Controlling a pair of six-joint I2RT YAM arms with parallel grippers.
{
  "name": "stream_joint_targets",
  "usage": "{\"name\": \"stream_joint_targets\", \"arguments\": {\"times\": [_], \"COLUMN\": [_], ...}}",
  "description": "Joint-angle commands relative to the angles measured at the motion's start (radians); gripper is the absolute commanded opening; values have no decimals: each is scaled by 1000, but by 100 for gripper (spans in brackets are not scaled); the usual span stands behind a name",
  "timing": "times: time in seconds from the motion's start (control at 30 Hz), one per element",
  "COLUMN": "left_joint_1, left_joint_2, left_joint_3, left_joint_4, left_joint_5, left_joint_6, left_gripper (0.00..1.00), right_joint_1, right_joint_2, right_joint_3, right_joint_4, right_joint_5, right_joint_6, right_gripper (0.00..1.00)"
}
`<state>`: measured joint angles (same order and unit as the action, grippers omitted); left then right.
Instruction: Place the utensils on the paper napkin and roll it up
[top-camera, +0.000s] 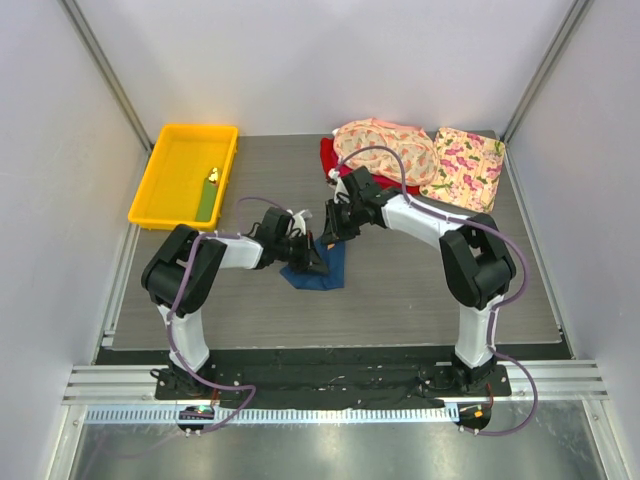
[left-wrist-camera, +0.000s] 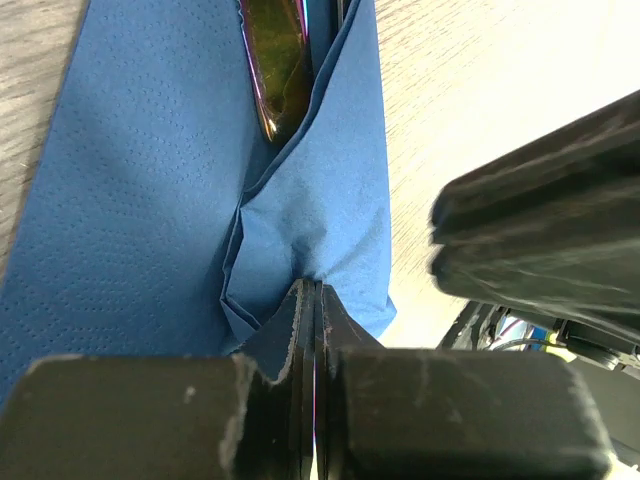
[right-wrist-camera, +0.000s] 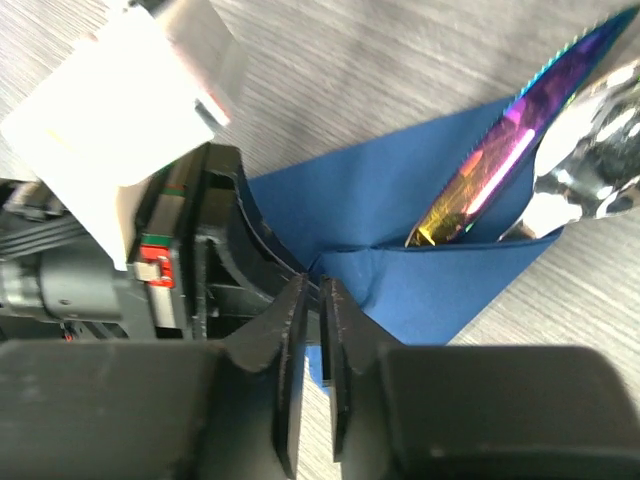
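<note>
**Left jaws pinched on napkin, utensils tucked in the fold**

Left jaws: pressed flat together, no gap visible. A crease of the paper napkin (left-wrist-camera: 310, 220) is clamped at the tips of the fingers (left-wrist-camera: 296, 335).

Right jaws: drawn almost together, only a thin slit left. Nothing is caught in that slit at the tips of the fingers (right-wrist-camera: 288, 340).

Only the left jaws pinch the napkin; the right fingertips are in the air above it. The left arm (top-camera: 235, 250) is brought in from the napkin's left, the right arm (top-camera: 420, 215) from its far right.

Napkin: dark blue, lying on the counter (top-camera: 420, 290), partly folded over itself and creased where it is gripped.

Utensils (right-wrist-camera: 530, 160): held inside the napkin's fold. An iridescent serrated knife blade (right-wrist-camera: 490, 180) and a silver spoon (right-wrist-camera: 595, 140) are seen side by side, sticking out past the napkin's folded edge with their lower parts covered by the flap. In the left wrist view, a gold-purple piece (left-wrist-camera: 275, 70) is seen lying in the same pocket. They cannot be made out from the top view.

Behind the napkin: a red cloth (top-camera: 327, 155), with two floral cloths (top-camera: 385, 148) further to the right behind it, well apart from the napkin.

Far left of the napkin, well apart: a yellow tray (top-camera: 165, 180) with a green strip (top-camera: 205, 205) and a tiny yellow object (top-camera: 213, 176) in it.
</note>
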<state>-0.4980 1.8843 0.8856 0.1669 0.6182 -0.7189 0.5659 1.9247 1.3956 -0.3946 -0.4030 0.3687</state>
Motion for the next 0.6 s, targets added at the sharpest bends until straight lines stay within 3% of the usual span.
{"name": "stream_joint_targets", "arguments": {"times": [0.0, 0.4, 0.57], "left_joint_1": [-1, 7, 26], "left_joint_2": [39, 9, -40], "left_joint_3": [-7, -5, -8], "left_joint_4": [-81, -81, -47], "left_joint_5": [-106, -94, 17], "left_joint_6": [75, 88, 85], "left_gripper": [2, 8, 17], "right_joint_1": [12, 40, 40], "right_joint_2": [7, 143, 152], "right_joint_3": [-12, -59, -86], "right_joint_4": [-6, 8, 11], "right_joint_5": [1, 104, 121], "right_joint_6": [-4, -67, -63], "right_gripper": [17, 7, 5]}}
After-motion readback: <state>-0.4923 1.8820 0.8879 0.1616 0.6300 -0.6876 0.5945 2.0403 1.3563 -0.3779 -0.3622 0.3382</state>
